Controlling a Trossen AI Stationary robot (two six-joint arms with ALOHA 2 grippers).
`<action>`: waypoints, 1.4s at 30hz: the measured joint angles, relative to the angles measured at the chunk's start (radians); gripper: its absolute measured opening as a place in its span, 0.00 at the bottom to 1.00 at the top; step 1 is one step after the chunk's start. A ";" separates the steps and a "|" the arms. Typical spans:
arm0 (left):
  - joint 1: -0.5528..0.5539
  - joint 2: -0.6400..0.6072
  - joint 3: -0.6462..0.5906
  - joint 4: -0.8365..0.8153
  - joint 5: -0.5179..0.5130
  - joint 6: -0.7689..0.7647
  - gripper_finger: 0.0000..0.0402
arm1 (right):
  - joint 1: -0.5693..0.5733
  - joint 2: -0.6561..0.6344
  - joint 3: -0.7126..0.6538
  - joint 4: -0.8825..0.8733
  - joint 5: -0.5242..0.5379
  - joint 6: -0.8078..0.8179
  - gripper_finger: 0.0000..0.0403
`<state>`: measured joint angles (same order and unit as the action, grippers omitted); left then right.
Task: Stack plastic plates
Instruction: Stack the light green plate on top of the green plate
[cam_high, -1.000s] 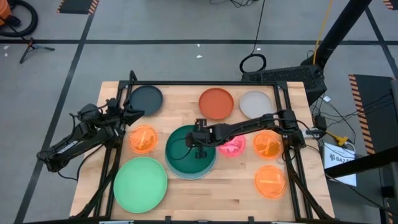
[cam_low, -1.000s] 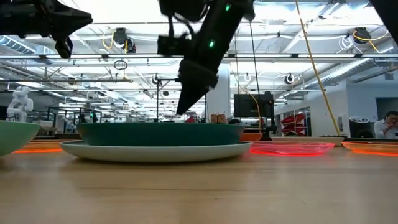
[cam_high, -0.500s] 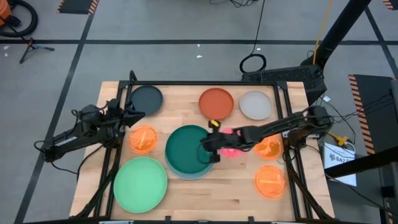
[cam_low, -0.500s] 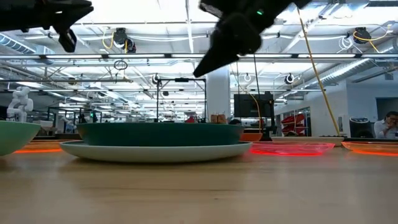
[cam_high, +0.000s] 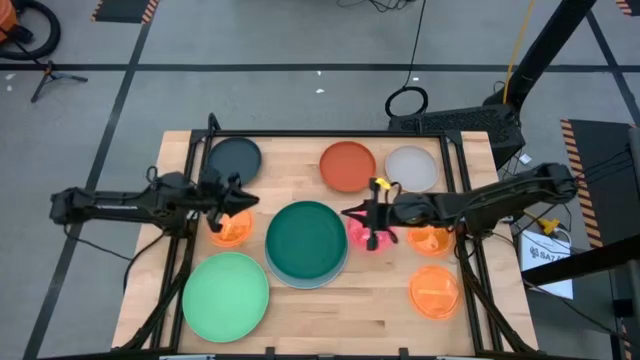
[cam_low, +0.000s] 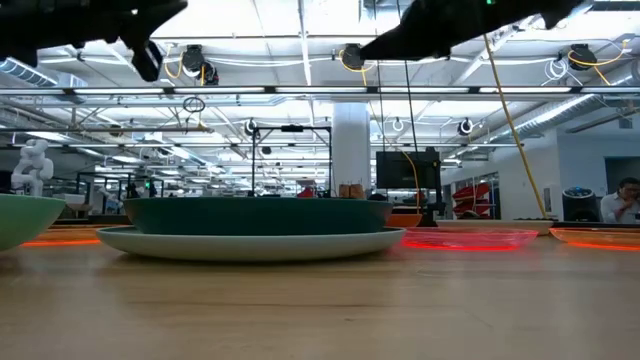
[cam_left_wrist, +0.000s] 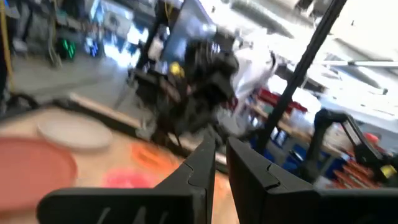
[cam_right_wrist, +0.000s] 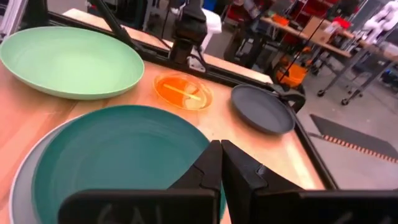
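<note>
I see wooden table (cam_high: 300, 300) under both pincers | right gripper (cam_high: 350, 213) clenched, empty | left gripper (cam_high: 255, 200) slightly parted, empty | workshop behind

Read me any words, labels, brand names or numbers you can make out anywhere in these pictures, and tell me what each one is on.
No text reads clearly enough to quote.
White label by the table's right edge, high view: dark print, too small to read.
Right pincer, its wrist view: faint marks on its body, too blurred to read.
Plastic plates, such as the dark teal plate: no print visible.
Background room, low view: no legible signs.
</note>
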<state>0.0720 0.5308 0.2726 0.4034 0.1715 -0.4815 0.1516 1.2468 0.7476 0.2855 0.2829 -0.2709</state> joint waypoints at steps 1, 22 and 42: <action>-0.019 0.022 0.000 -0.009 -0.001 -0.010 0.12 | 0.000 -0.024 -0.016 0.000 0.000 -0.003 0.00; -0.461 0.415 0.370 -1.148 -0.069 -0.283 0.12 | 0.000 -0.253 -0.119 -0.081 0.002 0.044 0.00; -0.617 0.574 0.397 -1.218 -0.076 -0.253 0.12 | 0.000 -0.253 -0.119 -0.081 0.003 0.050 0.00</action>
<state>-0.5453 1.1051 0.6701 -0.8148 0.0956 -0.7347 0.1516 0.9939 0.6289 0.2047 0.2855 -0.2207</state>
